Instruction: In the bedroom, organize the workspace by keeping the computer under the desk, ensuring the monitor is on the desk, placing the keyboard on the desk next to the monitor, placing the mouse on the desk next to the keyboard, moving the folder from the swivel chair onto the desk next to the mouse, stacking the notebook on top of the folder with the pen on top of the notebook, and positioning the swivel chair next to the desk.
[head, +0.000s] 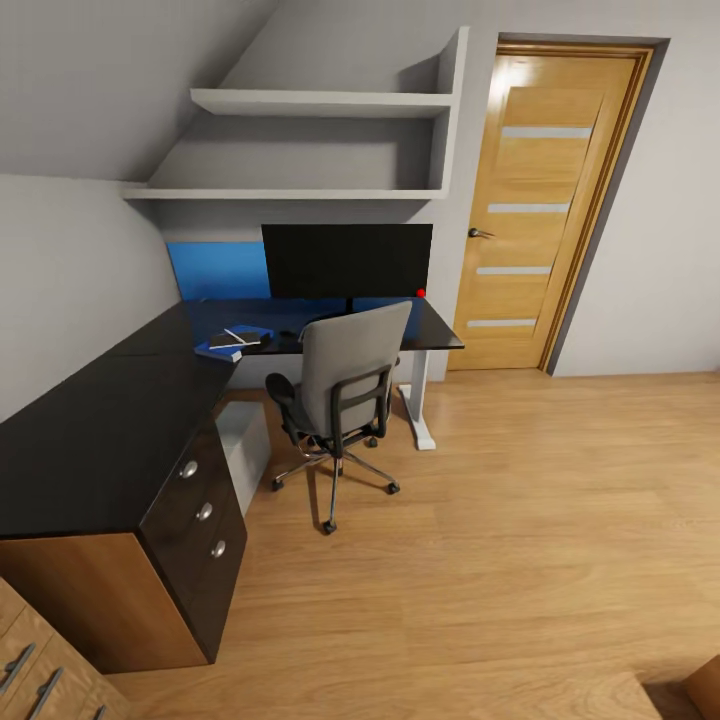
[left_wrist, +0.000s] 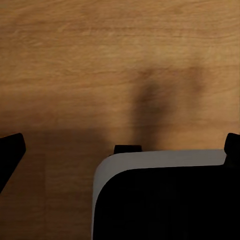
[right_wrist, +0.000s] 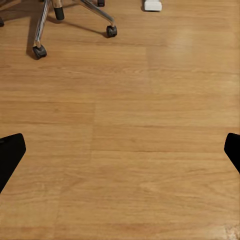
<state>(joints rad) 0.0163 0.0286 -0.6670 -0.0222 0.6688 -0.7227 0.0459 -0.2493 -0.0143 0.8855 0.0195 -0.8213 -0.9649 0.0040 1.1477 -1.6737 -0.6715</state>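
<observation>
The black monitor (head: 347, 260) stands at the back of the black L-shaped desk (head: 100, 430). The grey swivel chair (head: 345, 385) sits in front of it, its backrest toward me and hiding the seat. A white computer case (head: 247, 440) stands on the floor under the desk. To the chair's left, a flat blue item (head: 220, 351) and a dark booklet (head: 243, 336) lie on the desk, with a small dark lump (head: 288, 333) beside them. My left gripper (left_wrist: 120, 150) is open over the floor. My right gripper (right_wrist: 120, 155) is open too, near the chair's castors (right_wrist: 39, 51).
A wooden door (head: 540, 210) is shut at the right of the desk. Two white shelves (head: 320, 103) hang above the monitor. Drawers (head: 205, 512) fill the desk's near end. The desk's white foot (right_wrist: 152, 5) rests on the wood floor (head: 520, 520). My own base (left_wrist: 165, 200) shows below the left gripper.
</observation>
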